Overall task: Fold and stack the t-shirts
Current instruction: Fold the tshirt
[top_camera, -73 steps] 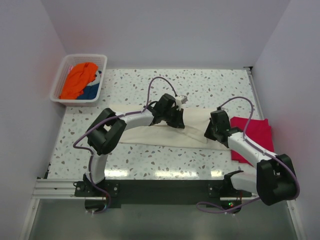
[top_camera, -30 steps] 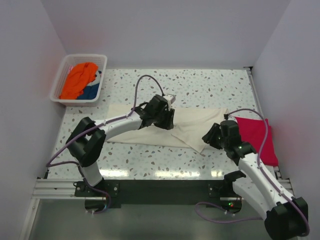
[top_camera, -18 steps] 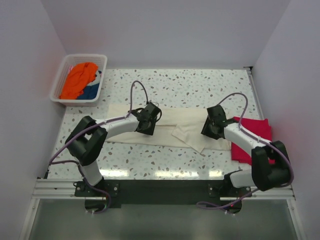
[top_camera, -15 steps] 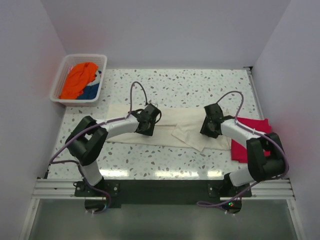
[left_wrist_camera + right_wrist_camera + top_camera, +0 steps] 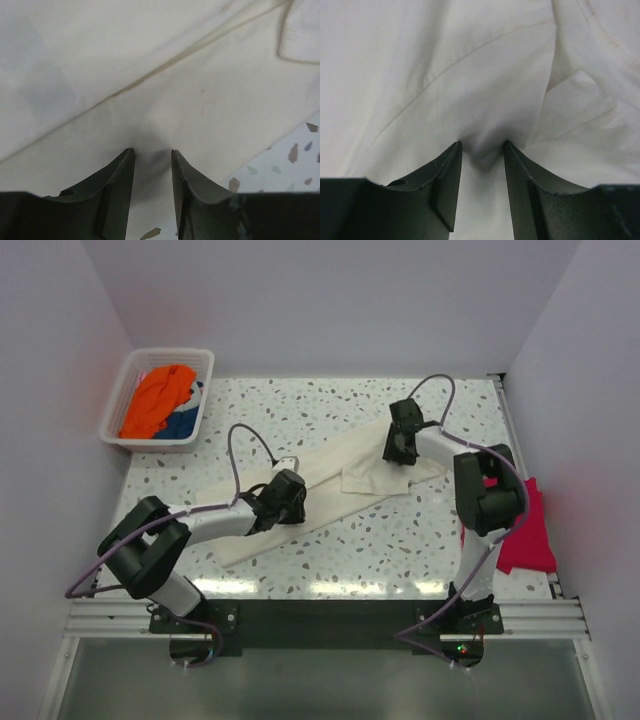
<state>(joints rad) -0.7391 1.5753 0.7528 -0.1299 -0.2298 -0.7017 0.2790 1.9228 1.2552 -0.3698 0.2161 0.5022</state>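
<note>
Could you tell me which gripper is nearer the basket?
Left. The left gripper holds the cream shirt mid-table, nearer the basket; the right gripper holds it farther to the right.

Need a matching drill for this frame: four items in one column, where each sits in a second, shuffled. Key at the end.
Items
1. cream shirt
2. red shirt
3. orange shirt
4. basket

Places
A. far left corner
B. inside the basket
C. stretched diagonally across the middle
D. near right edge, lying flat

Pairs: 1-C, 2-D, 3-B, 4-A
</note>
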